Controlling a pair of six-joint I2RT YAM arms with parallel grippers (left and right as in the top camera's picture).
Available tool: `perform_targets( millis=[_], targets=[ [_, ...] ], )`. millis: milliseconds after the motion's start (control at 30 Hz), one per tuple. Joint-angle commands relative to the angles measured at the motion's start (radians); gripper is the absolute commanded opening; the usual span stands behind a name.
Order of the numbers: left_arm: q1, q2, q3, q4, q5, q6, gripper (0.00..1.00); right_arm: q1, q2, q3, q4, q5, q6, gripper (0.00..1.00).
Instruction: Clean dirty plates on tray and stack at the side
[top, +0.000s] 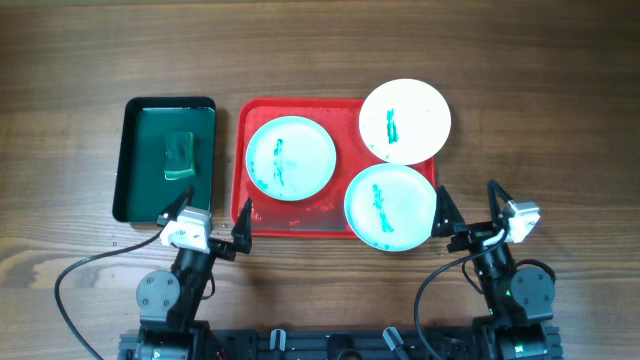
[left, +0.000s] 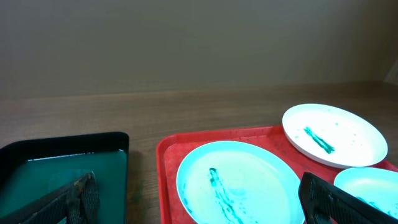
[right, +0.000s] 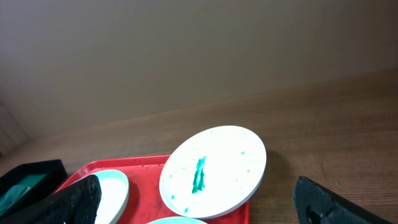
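Near edge of tray (top: 300, 226), overhead view only

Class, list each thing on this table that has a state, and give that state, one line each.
white plate: green-smeared, overhanging the red tray at its far right corner.
left aqua plate: green-smeared, flat inside the tray.
right aqua plate: green-smeared, overhanging the tray's near right corner.
dark green tray: holds a green sponge.
left gripper: fingers open, empty.
right gripper: fingers open, empty.
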Motion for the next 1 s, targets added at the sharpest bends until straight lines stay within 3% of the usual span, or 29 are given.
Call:
perform_targets(
  millis=[0,133,300,533,567,767,967],
  targets=[
    [-0.004,-0.011,-0.005,0.001,-0.019,0.009,1.00,0.001,0.026,-0.002,-0.001,0.013,-0.006,1.00],
    [-0.004,-0.011,-0.005,0.095,-0.021,0.012,1.00,0.001,0.109,0.001,0.037,-0.052,-0.119,1.00],
    [-0.004,-0.005,0.019,0.145,-0.021,0.003,1.00,0.001,0.252,0.113,0.057,-0.114,-0.120,1.00],
    [-0.004,0.233,0.384,-0.178,-0.048,0.003,1.00,0.001,0.705,0.530,-0.051,-0.258,-0.179,1.00],
    [-0.004,0.339,0.508,-0.271,-0.048,0.004,1.00,0.002,0.827,0.656,-0.145,-0.257,-0.187,1.00],
    [0.015,0.699,0.933,-0.593,-0.048,-0.010,1.00,0.005,1.135,1.026,-0.430,-0.300,-0.186,1.00],
    [0.095,1.194,1.409,-1.050,-0.010,-0.042,1.00,0.006,1.355,1.229,-0.605,-0.522,-0.209,1.00]
  ],
)
